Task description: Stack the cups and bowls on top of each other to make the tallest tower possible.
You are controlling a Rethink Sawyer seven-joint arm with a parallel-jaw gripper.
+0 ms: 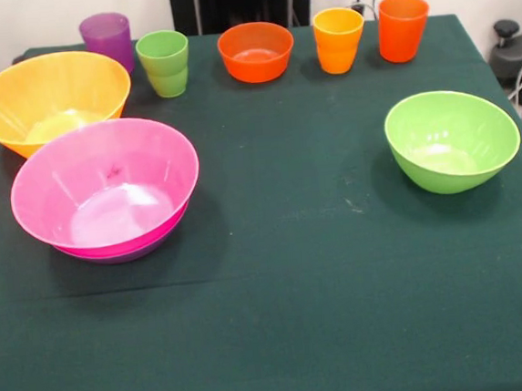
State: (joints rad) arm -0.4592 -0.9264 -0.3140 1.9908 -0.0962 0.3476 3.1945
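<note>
Green cloth covered the table [281,322]. Largest, the yellow bowl [50,100] was seen at the far left, the pink bowl [105,186] nested on a purple bowl's rim [133,253] just before it. The light green bowl [452,139] lay well apart at right. The orange bowl [256,51] and four cups, purple [106,37], light green [164,63], yellow-orange [339,39] and orange [403,27], were lined along the far edge. No gripper was shown, so its state could not be told. Glossy nested rims might be jammed or toppled if narrow cups were placed off-centre.

Single front view, raised and angled down across the green-clothed table [297,293].
</note>
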